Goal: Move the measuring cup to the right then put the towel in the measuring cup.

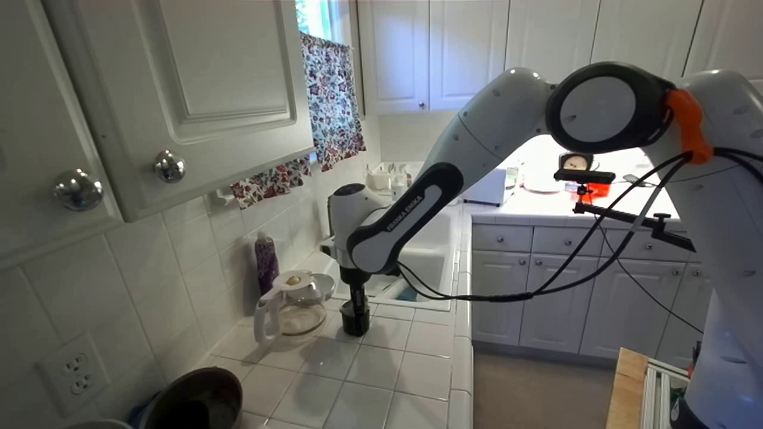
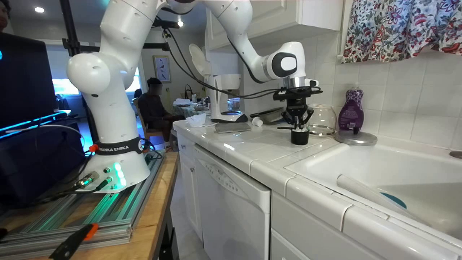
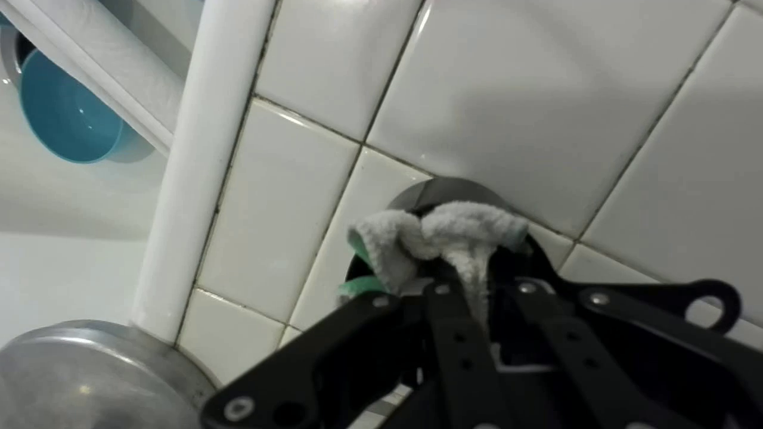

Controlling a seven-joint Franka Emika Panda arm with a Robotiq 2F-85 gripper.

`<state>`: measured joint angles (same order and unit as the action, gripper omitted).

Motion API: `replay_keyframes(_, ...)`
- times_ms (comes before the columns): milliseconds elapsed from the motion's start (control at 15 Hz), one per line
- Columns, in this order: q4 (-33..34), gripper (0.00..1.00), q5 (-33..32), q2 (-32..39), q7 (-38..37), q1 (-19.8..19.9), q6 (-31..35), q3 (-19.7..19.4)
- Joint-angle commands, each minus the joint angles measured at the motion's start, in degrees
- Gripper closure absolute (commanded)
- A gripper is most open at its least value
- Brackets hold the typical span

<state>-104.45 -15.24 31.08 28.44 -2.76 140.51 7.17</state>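
nearest, in the wrist view, the one end effector [image 2: 299,124] is drawn narrow, with the single towel [image 3: 471,223] pinched in its jaws. that towel, pale with green edges, sits bunched at the mouth of the one measuring cup [image 2: 299,138], a green corner at its rim; how deep it goes is hidden. it should handle as light, limp and hard to harm, so a pinch on the gathered middle suits it, though loose folds may snag. the measuring cup stands upright on the tabletop [image 3: 512,113]; it looks stiff and probably light enough to drag, best taken by its one handle [image 3: 661,295]. farther out come one glass carafe [image 1: 304,316], one metal lid [image 3: 95,381], one purple bottle [image 2: 351,110], and one teal vessel [image 3: 68,113] in the sink [image 2: 379,162], with one white coffee maker [image 2: 216,104] well back.
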Motion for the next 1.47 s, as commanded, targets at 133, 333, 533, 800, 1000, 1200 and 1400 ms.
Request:
replay_keyframes(133,6.42,0.97,1.47,7.37,3.27,0.07,-4.78,1.94)
replay_keyframes(333,6.18,0.97,0.72,5.79,2.38,-0.5,-5.87,1.73)
replay_keyframes(533,4.14,0.6,0.51,3.1,1.58,-0.76,-5.46,1.63)
replay_keyframes(800,1.2,0.54,0.22,-0.45,0.33,-1.0,-4.26,1.28)
replay_keyframes(1000,-1.44,0.74,0.4,-3.29,-0.79,-0.66,-4.08,0.79)
replay_keyframes(1200,-4.31,0.82,0.48,-5.9,-2.29,-0.32,-4.48,-0.11)
replay_keyframes(1400,-7.92,0.61,0.79,-8.86,-3.77,0.07,-4.22,-0.85)
